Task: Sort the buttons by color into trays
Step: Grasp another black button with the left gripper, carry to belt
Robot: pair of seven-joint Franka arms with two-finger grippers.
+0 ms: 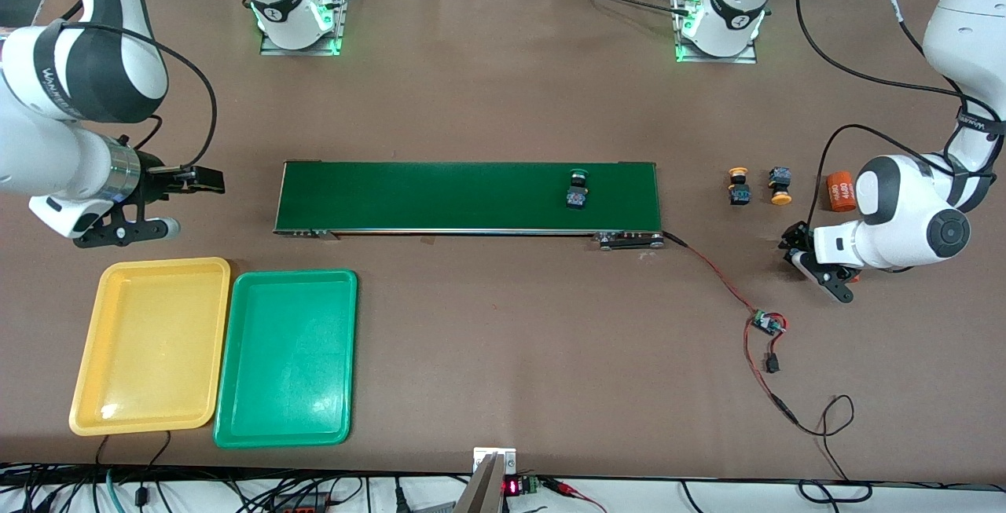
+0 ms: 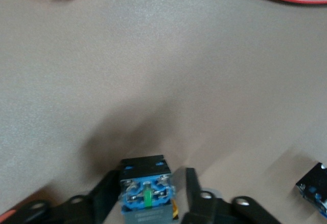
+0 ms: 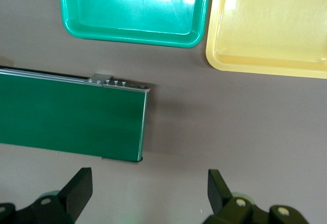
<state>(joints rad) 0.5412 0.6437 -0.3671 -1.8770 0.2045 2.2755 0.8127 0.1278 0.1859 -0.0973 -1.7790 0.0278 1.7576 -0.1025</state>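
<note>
Desk carries a long green belt across its middle. Yellow tray and green tray sit side by side, touching or almost, toward the right arm's end and nearer the front camera than the belt. Both trays hold nothing.

Right gripper waits over bare desk by the belt's end, above the trays in the front view, fingers spread wide and grasping nothing.

Left gripper is low over the desk at the left arm's end, nearer the camera than the loose buttons. Its fingers are closing around the blue-black body of a button, not yet pressing it. Its cap is hidden, so I can't tell the colour.

Orange cylinder lies just beside the left arm, not part of the sort. Small board with red wires lies near the belt's end.

Green button sits on the belt toward the left arm's end. Two yellow buttons and stand just beside each other on the desk between the belt and the cylinder.

Step, as I judge it: grasp about to be made on a further pick at the left arm's end, nothing sorted yet. Next move calls for closing the fingers, lifting straight up, clear of the nearby wires, and setting the button on the belt for transport toward the trays. The right arm would then take it and match the cap colour to the tray.
</note>
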